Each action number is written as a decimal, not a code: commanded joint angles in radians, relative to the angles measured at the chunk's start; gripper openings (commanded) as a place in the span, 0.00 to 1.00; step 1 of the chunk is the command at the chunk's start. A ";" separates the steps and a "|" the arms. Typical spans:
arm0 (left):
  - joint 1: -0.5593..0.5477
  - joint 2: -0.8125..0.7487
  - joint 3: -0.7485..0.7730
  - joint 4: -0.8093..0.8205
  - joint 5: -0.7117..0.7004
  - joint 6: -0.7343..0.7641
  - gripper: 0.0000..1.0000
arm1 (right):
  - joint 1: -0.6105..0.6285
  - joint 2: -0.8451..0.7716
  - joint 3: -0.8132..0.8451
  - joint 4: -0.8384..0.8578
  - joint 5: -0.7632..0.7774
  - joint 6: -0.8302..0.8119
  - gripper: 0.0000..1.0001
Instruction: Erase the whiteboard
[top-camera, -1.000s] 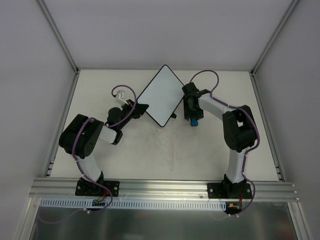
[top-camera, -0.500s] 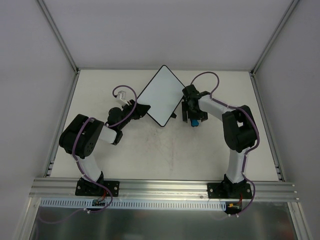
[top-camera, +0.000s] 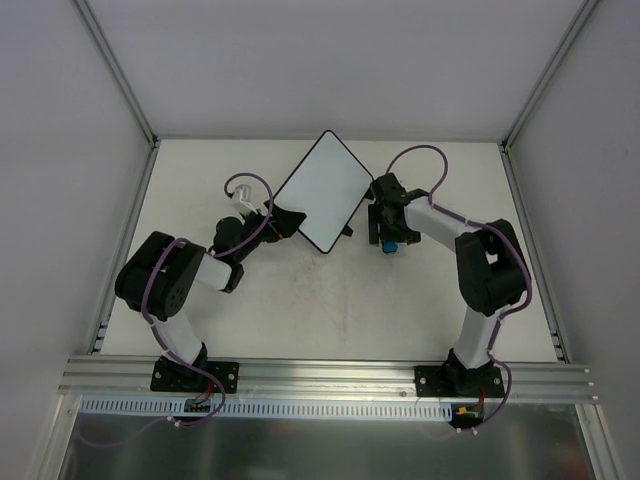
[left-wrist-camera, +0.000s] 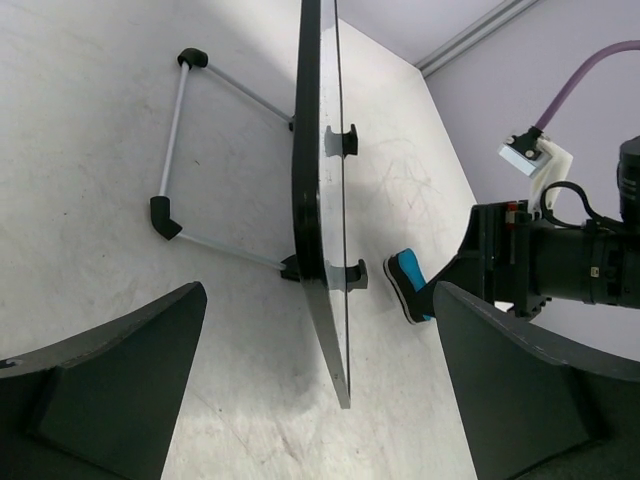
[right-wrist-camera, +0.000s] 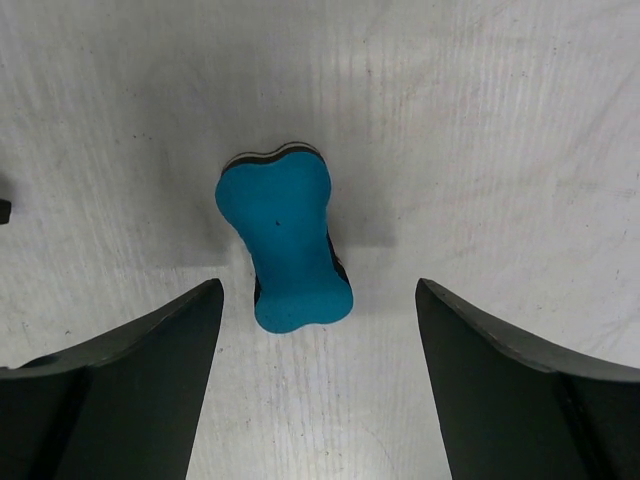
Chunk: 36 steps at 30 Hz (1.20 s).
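As you look down from above, the pale surface (top-camera: 330, 310) carries everything. The whiteboard (top-camera: 322, 190) sits at its far middle, turned like a diamond, its face plain white.

Your left arm (top-camera: 170, 290) reaches in from the near left. Your right arm (top-camera: 480, 280) bends in from the right.

The left claw (top-camera: 283, 218) is at the board's near-left edge with its fingers spread wide. From its wrist camera you see the board edge-on in the gap between them, clear of both.

The right claw (top-camera: 388, 235) hangs just right of the board, also spread apart and holding nothing.

A wire stand (left-wrist-camera: 172, 135) with black corner pieces juts from the back of the board onto the surface.

The blue bone-shaped eraser (right-wrist-camera: 285, 250) lies on the surface below the right claw, between its fingers and touching neither. It is just beside the board's near-right edge.

Two small black tabs (left-wrist-camera: 345, 140) clip that edge.
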 joint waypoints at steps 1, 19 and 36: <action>0.006 -0.065 -0.021 0.284 0.012 0.033 0.99 | 0.004 -0.119 -0.052 0.060 0.037 0.022 0.82; 0.008 -0.567 -0.130 -0.467 -0.118 0.138 0.99 | 0.061 -0.607 -0.375 0.331 0.068 -0.027 0.99; 0.008 -1.031 -0.105 -1.243 -0.312 0.279 0.99 | 0.069 -1.054 -0.583 0.303 0.054 -0.168 0.99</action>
